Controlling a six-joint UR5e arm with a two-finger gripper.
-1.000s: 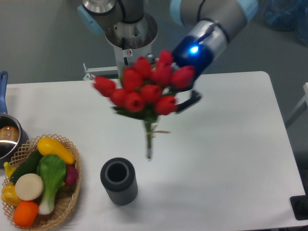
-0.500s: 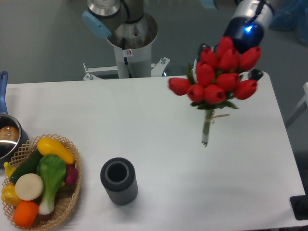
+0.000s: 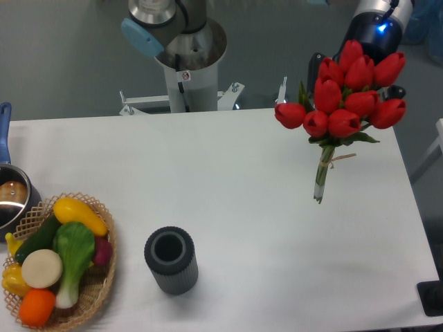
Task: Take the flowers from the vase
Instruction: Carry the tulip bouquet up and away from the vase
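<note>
The flowers, a bunch of red tulip buds with green leaves and pale tied stems, hang in the air above the table's far right part. My gripper is behind the buds, which hide most of it; one dark finger shows on the left and a tip on the right, and it is shut on the bunch. The vase, a dark grey ribbed cylinder, stands upright with an empty mouth near the front of the table, far to the left of the flowers.
A woven basket of toy vegetables sits at the front left. A steel pot with a blue handle is at the left edge. The arm's base column rises behind the table's far edge.
The gripper has carried the flowers from above the table's middle to the right and a little toward the far side. The vase, basket and pot have stayed where they were.
</note>
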